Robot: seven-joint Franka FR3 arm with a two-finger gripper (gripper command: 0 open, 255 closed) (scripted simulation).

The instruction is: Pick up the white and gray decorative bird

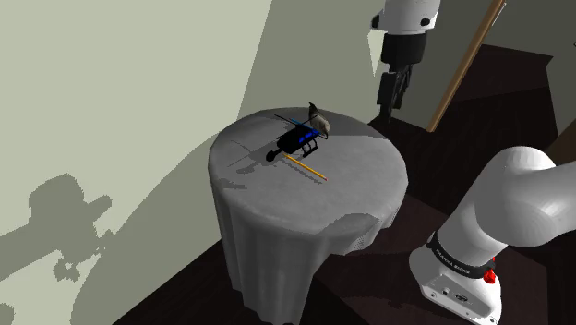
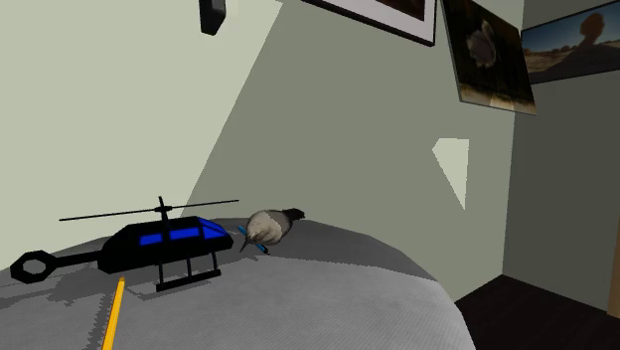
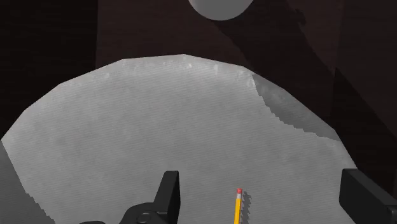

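Hand (image 1: 387, 102), fingers (image 3: 168, 194) apart, hangs above table (image 1: 277, 217) bearing bird (image 1: 319, 121).

A round table (image 1: 305, 217) (image 2: 328, 298) (image 3: 159, 127) stands on a dark floor (image 1: 369, 286), draped in a grey cloth that hangs down its sides in folds; on its top sits a black toy helicopter (image 1: 297, 142) (image 2: 164, 244) with blue windows, resting on its skids; a pale grey bird (image 1: 319, 121) (image 2: 270, 227) with a dark tail lies just beside the helicopter's nose; a yellow pencil (image 1: 306, 168) (image 2: 115, 313) (image 3: 238, 207) with a red end lies flat near the skids.
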